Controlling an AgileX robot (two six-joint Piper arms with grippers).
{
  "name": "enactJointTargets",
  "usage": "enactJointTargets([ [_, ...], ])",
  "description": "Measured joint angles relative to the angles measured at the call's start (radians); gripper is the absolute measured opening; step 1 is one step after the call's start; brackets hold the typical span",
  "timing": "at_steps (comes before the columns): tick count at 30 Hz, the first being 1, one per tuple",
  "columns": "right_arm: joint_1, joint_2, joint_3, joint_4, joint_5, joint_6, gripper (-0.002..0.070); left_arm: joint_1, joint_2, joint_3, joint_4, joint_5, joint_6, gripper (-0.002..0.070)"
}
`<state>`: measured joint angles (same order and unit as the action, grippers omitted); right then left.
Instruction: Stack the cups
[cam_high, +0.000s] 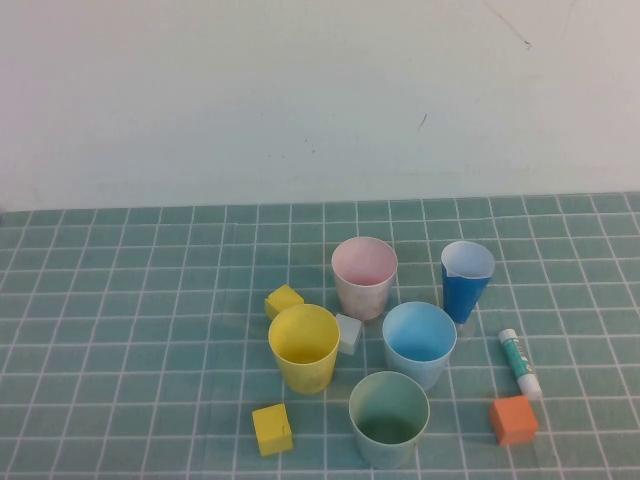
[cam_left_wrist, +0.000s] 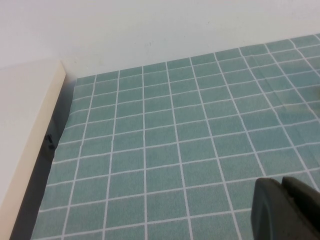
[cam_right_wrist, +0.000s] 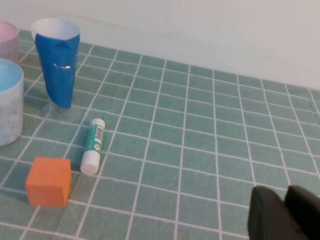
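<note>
Four wide cups are shown standing upright and unstacked on the green gridded table (cam_high: 120, 300). With the light blue cup (cam_high: 419, 342) taken as landmark, the pink cup (cam_high: 364, 276) is set beyond it toward the wall, the yellow cup (cam_high: 304, 347) to its left, and the pale green cup (cam_high: 389, 418) in front of it. A dark blue cone cup (cam_high: 466, 280), a glue stick (cam_high: 520, 364) and an orange cube (cam_high: 513, 419) are placed to its right. The cups are judged light, thin-walled and easily tipped; the rim is suggested as the hold. The left gripper (cam_left_wrist: 288, 209) and right gripper (cam_right_wrist: 285, 215) are seen only at their tips, well apart from the cups, and appear nearly closed on nothing.
</note>
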<state>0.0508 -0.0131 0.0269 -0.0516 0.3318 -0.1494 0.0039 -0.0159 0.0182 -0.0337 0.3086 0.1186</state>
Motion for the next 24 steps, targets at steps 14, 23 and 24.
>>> enactJointTargets([
  [14, 0.000, 0.000, 0.000, 0.027, 0.000, 0.000, 0.0071, 0.000, 0.000, 0.000, 0.000, 0.000, 0.000, -0.0003],
  [23, 0.000, 0.000, 0.000, 0.046, 0.000, 0.000, 0.0071, 0.000, 0.000, 0.000, -0.043, -0.013, -0.028, -0.0003],
  [24, 0.000, 0.000, 0.000, 0.059, 0.000, 0.000, 0.0071, 0.000, 0.000, 0.000, -0.070, -0.019, -0.045, -0.0003],
])
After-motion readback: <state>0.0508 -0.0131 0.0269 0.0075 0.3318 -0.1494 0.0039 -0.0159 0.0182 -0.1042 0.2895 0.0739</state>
